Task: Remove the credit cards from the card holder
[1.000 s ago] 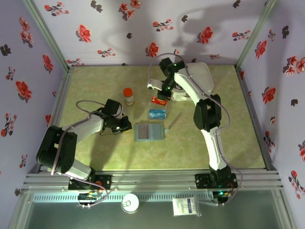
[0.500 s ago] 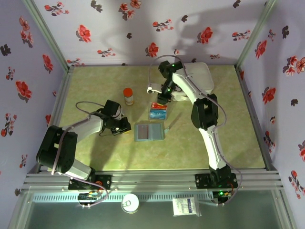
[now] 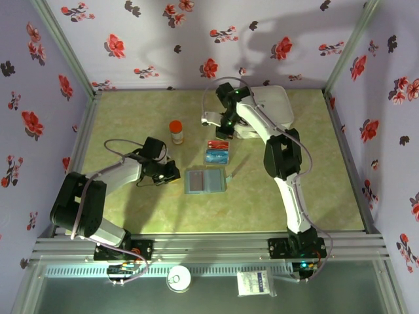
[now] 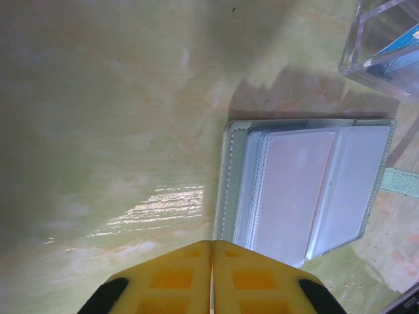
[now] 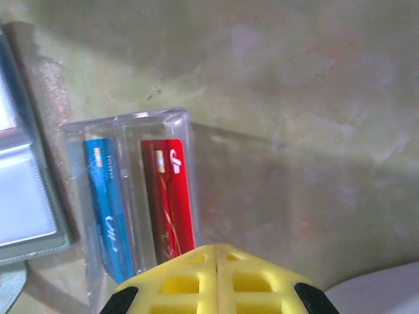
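The grey-blue card holder (image 3: 205, 180) lies open and flat mid-table; its clear pockets (image 4: 308, 183) look pale. Just beyond it stands a clear slotted rack (image 3: 217, 152) with a red credit card (image 5: 171, 196) and a blue credit card (image 5: 108, 209) upright in neighbouring slots. My left gripper (image 3: 171, 173) rests low at the holder's left edge, its yellow fingertips (image 4: 190, 261) pressed together and shut on nothing. My right gripper (image 3: 222, 135) hovers on the far side of the rack, above the red card, also shut with nothing held (image 5: 216, 252).
An orange-capped bottle (image 3: 176, 131) stands left of the rack. A large white rounded box (image 3: 272, 108) sits at the back right, under the right arm. Flowered walls close in the table on three sides.
The red card has gone from the right gripper into the rack beside the blue one. The right gripper let go, shut again and drew back slightly. The left arm stayed still.
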Controlling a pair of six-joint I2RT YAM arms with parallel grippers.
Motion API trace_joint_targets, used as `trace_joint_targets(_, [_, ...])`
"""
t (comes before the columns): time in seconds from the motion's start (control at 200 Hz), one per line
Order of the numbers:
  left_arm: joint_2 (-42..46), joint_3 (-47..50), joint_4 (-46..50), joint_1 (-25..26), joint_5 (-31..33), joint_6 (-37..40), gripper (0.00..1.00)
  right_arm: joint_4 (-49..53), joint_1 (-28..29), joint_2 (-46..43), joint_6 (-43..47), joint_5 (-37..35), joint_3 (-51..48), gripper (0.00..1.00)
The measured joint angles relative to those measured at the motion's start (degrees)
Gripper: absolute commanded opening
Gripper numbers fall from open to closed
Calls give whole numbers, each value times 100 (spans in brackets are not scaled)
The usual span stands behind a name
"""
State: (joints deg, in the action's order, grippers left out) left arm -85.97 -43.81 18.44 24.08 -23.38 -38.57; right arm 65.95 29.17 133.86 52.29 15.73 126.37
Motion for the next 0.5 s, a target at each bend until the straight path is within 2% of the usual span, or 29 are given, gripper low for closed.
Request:
trace_joint_targets(0.235, [-11,9,-42,0,-66,0,8,-1025,321,-260,-282,-575,-822,0])
trace_joint_targets(0.5, [-9,50,-44,0,-83,0,8,-1539,424,-293,-374,-876,-1036,0])
